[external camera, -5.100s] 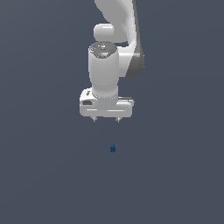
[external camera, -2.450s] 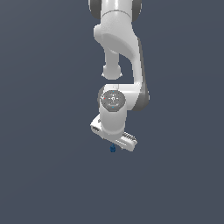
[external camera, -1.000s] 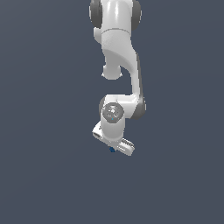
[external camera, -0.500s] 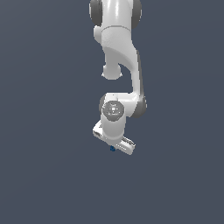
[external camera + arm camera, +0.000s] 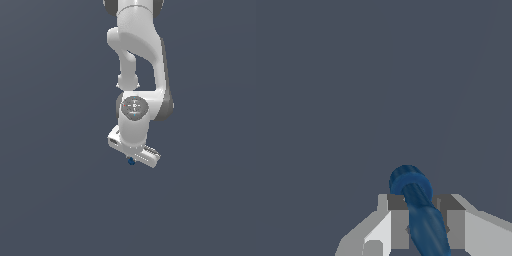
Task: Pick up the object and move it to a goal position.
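Grey-blue floor (image 5: 55,200) all round, no containers in view. My arm (image 5: 137,55) hangs from the top of the exterior view, gripper (image 5: 133,159) tilted, low end toward that view's right. Object (image 5: 131,161), dark blue, peeks out just under the gripper. Wrist view: object (image 5: 418,210) sits between my fingers (image 5: 400,227), both pads touching it — clamped on it. Versus 0.5 s ago: gripper and object a touch higher in the exterior view; 5.1 s ago the object lay alone below my spread fingers.
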Controlling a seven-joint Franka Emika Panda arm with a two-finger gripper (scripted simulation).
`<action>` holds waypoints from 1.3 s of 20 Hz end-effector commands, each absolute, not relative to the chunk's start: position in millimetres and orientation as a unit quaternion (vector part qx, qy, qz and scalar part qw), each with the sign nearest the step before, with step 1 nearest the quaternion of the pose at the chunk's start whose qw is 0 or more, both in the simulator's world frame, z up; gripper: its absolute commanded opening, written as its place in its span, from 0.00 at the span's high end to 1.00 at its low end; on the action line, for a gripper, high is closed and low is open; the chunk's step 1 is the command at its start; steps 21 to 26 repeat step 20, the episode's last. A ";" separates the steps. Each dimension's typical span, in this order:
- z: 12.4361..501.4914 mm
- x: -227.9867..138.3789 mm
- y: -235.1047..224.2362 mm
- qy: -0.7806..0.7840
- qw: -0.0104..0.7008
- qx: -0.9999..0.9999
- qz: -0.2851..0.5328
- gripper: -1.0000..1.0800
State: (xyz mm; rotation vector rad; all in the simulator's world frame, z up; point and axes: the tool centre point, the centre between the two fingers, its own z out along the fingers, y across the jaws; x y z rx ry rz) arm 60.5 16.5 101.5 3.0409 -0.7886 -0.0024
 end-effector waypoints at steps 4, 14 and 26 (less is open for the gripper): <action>152.3 45.5 27.9 -0.251 0.000 0.968 0.000 1.00; 220.5 26.9 42.6 -0.251 0.000 0.968 0.000 1.00; 233.3 24.0 45.4 -0.251 0.000 0.968 0.000 1.00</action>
